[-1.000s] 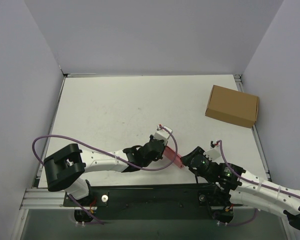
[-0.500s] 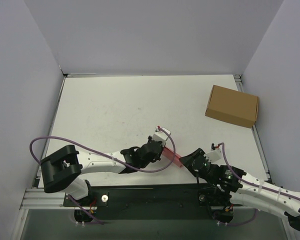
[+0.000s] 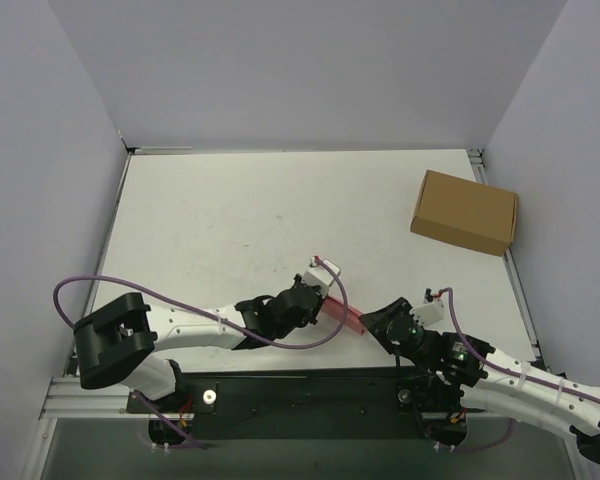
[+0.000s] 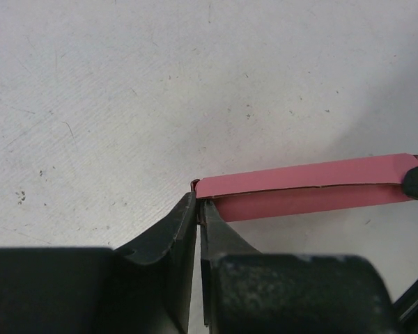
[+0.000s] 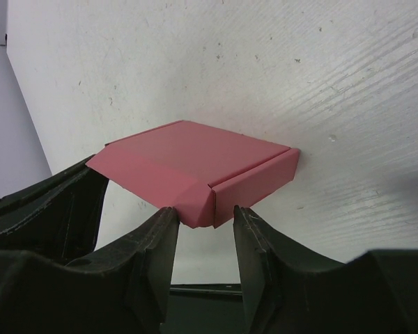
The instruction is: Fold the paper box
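The paper box (image 5: 195, 160) hangs between the two grippers, apparently just above the table (image 3: 230, 220). It reads as a shallow closed shape, walls up and top panel down. The left gripper (image 4: 197, 202) has its jaws almost together, one end of the box at their tips. Whether they pinch the card there cannot be told from the wrist view. The right gripper (image 5: 205, 216) is parted, straddling the opposite corner and holding the box by it. In my judgement, folding is largely complete. What remains is probably seating the seam near the left tips and setting the box down.
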